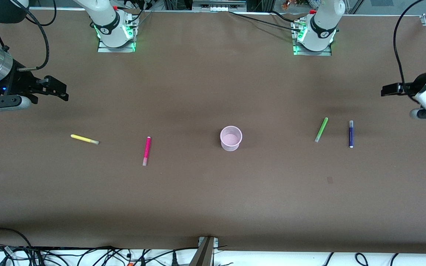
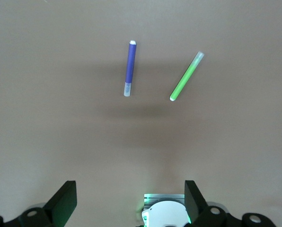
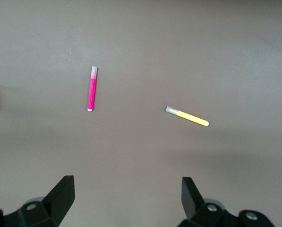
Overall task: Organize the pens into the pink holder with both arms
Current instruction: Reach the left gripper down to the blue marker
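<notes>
My left tool (image 2: 130,203) hangs in the air over the left arm's end of the desk (image 1: 213,199), fingers wide apart, nothing btw them. My right tool (image 3: 128,201) hangs over the right arm's end, fingers also wide apart and empty.

The pink holder (image 1: 231,138) stands upright approx. in the desk's middle, nothing in it.

All four pens lie flat on the desk, none touching another. The yellow pen (image 1: 84,139) and the magenta pen (image 1: 146,151) are toward the right arm's end, well apart from each other. The green pen (image 1: 321,129) and the blue-purple pen (image 1: 351,133) are near each other toward the left arm's end, w/ the green one closer to the holder.
</notes>
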Tool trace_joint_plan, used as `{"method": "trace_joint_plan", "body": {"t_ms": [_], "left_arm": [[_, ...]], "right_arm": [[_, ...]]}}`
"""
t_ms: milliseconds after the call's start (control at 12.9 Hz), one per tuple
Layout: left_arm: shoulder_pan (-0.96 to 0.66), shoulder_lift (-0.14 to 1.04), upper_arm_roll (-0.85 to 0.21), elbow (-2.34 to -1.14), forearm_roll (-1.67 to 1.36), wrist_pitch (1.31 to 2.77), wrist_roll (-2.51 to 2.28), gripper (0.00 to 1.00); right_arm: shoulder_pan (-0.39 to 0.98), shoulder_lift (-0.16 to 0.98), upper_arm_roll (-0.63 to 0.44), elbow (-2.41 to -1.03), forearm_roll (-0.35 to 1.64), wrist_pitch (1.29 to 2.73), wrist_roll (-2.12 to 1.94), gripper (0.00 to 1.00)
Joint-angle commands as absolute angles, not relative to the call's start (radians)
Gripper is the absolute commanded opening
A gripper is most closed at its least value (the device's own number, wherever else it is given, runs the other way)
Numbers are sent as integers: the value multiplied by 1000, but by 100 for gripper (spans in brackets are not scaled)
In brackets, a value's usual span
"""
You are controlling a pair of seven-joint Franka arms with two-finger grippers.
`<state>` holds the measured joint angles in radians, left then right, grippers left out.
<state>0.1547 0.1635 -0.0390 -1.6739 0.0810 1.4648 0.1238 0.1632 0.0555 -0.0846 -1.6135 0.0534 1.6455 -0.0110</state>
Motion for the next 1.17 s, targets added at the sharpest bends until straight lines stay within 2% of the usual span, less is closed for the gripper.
{"method": "trace_joint_plan", "body": {"t_ms": [0, 233, 621, 1087], "left_arm": [[163, 270, -45, -1663, 109, 1569, 268, 100], [201, 314, -44, -1750, 109, 1754, 444, 100], [229, 345, -44, -2070, 146, 2309, 485, 100], [247, 495, -44, -2082, 146, 2589, 679, 100]], "right_arm": [[161, 60, -87, -1594, 66, 1629, -14, 100], [161, 60, -87, -1594, 66, 1629, -14, 100], [167, 60, -86, -1594, 57, 1635, -5, 100], [172, 72, -80, -1585, 67, 1654, -3, 100]]}}
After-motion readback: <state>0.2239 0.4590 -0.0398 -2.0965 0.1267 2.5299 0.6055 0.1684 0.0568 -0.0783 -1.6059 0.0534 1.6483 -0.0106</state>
